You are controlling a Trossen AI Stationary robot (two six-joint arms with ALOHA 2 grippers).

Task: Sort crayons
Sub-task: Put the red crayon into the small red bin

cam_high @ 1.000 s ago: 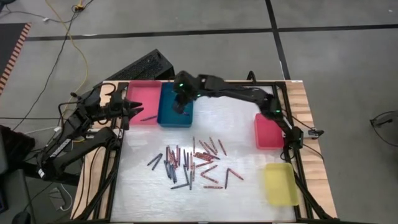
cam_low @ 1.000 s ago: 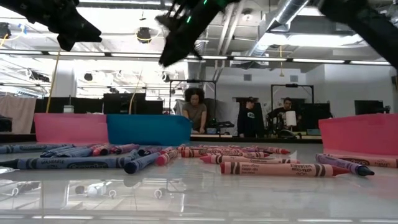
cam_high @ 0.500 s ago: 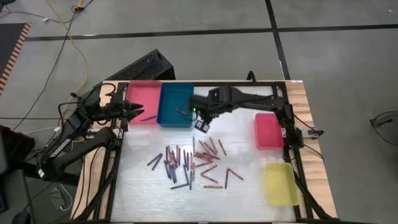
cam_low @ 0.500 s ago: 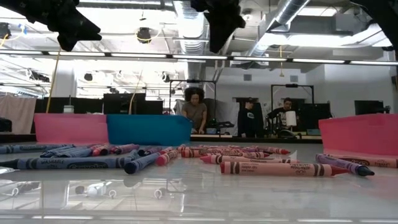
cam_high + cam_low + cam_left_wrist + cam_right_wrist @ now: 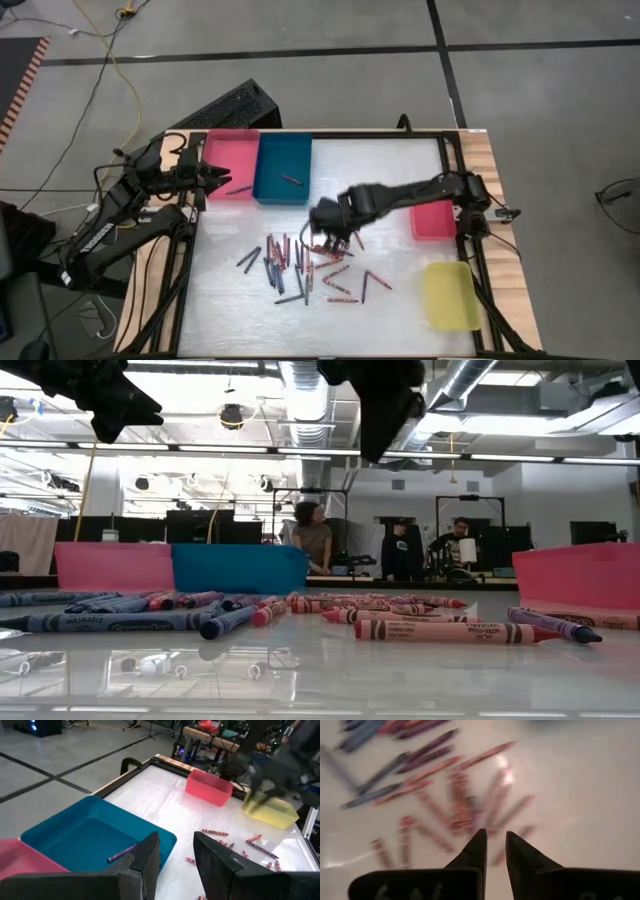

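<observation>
Several crayons (image 5: 310,262), red, pink, grey-blue and dark, lie scattered flat on the white table's middle; they also show in the low view (image 5: 450,630) and the right wrist view (image 5: 455,805). My right gripper (image 5: 325,225) hangs above the pile's far right part, fingers (image 5: 479,845) a little apart and empty. My left gripper (image 5: 218,178) is open and empty, held above the left part of the pink tray (image 5: 230,160). One crayon (image 5: 291,180) lies in the blue tray and one (image 5: 238,189) in the pink tray.
A red tray (image 5: 432,222) stands at the right edge, partly under my right arm, and a yellow tray (image 5: 450,295) at the near right. A large black box lies behind the table. People (image 5: 315,540) sit in the room beyond.
My right gripper has left the blue tray and swung toward the table's near edge and right, to above the crayon pile. A crayon shows in the blue tray where the gripper was. My left arm has kept still.
</observation>
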